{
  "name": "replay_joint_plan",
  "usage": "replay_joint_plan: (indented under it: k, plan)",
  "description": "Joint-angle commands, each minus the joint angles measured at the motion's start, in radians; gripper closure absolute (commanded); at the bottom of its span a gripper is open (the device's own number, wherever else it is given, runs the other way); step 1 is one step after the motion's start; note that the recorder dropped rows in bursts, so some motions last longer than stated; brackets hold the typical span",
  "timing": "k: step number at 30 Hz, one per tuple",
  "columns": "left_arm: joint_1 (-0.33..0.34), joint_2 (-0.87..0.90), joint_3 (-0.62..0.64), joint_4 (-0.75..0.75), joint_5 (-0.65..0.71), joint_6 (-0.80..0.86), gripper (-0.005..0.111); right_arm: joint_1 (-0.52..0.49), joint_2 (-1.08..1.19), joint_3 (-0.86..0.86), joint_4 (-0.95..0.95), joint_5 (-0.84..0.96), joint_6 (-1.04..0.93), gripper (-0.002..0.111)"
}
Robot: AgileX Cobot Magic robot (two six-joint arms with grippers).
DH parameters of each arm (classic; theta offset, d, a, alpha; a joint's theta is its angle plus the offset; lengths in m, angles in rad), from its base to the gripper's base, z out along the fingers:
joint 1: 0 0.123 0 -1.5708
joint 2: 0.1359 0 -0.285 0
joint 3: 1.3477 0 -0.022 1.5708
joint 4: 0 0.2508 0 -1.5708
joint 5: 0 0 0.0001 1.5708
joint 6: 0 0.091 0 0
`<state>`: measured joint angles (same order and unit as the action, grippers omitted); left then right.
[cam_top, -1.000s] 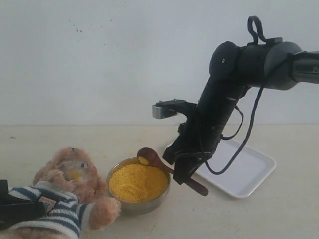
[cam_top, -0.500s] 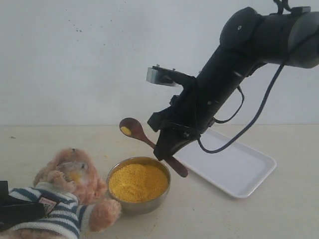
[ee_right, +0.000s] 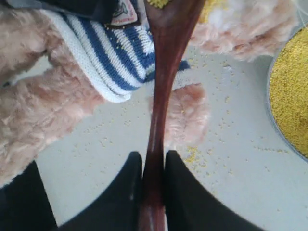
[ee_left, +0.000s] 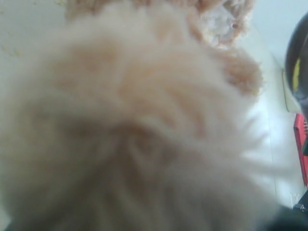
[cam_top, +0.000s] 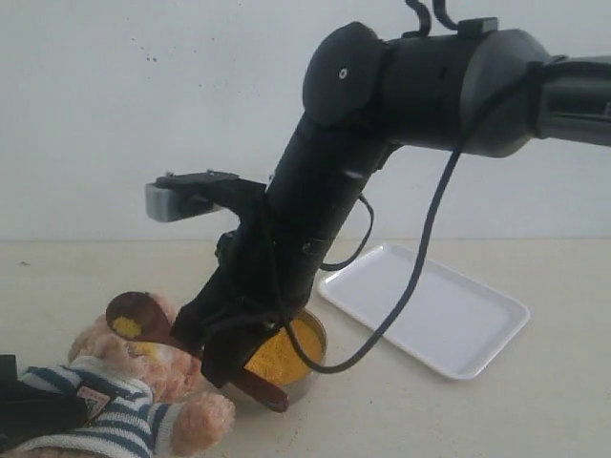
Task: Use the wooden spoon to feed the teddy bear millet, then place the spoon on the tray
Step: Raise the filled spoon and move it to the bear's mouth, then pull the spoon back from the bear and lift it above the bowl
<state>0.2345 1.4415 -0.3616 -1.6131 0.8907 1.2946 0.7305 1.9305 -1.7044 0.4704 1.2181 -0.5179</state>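
The teddy bear (cam_top: 115,391) lies at the lower left in its striped shirt (ee_right: 113,57). My right gripper (cam_top: 224,345) is shut on the handle of the wooden spoon (cam_top: 129,317), its fingers (ee_right: 183,192) pinching the slim stem (ee_right: 161,96). The spoon bowl carries a little millet and sits at the bear's face. More millet (cam_top: 286,348) fills the steel bowl (cam_top: 307,367), mostly hidden behind my right arm. The white tray (cam_top: 430,310) lies to the right, empty. My left gripper (cam_top: 38,410) rests on the bear's body; fur (ee_left: 134,125) fills its view and hides the jaws.
Loose yellow grains (ee_right: 192,155) are scattered on the tabletop between the bear's paw and the steel bowl (ee_right: 291,96). A plain white wall stands behind the table. My right arm reaches across the bowl.
My right arm has swung left and up, carrying the spoon with millet from above the bowl to the bear's face. The bear, bowl and tray have stayed put.
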Motion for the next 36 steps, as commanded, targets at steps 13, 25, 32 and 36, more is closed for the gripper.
replay_joint_plan:
  k: [13, 25, 32, 36]
  plan:
    - [0.000, 0.001, 0.001, 0.002, 0.032, 0.000, 0.103, 0.069, 0.021, -0.002, -0.217, -0.155, 0.033, 0.109]
    - [0.000, 0.001, 0.001, -0.001, 0.034, 0.000, 0.103, 0.230, 0.025, -0.002, -0.681, -0.184, 0.189, 0.109]
    - [0.000, 0.001, 0.001, -0.001, 0.034, 0.000, 0.103, 0.297, 0.025, -0.002, -0.871, -0.165, 0.263, 0.109]
    - [0.000, 0.001, 0.001, -0.001, 0.034, 0.000, 0.103, 0.326, 0.025, -0.002, -0.957, -0.140, 0.300, 0.109]
